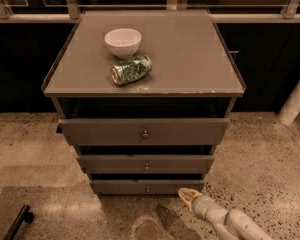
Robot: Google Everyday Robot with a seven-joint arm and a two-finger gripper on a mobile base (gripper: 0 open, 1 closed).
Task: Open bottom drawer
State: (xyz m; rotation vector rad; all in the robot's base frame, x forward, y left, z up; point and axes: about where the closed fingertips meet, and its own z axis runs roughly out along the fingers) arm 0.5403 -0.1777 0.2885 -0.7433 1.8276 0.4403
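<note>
While gripper point(186, 195) hovers off its right corner, jaws together | bottom drawer point(120, 187): slim, grey-brown; round knob point(147, 189) centred

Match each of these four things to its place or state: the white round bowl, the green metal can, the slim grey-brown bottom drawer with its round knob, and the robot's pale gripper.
Things:
1. white round bowl
2. green metal can
3. slim grey-brown bottom drawer
4. pale gripper

Places or states:
A. low above the speckled floor, just right of the bottom drawer
B. lying on its side on the cabinet top
C. lowest front, nearest the floor
D. upright on the cabinet top, behind the can

Pairs: 1-D, 2-B, 3-C, 4-A.
</note>
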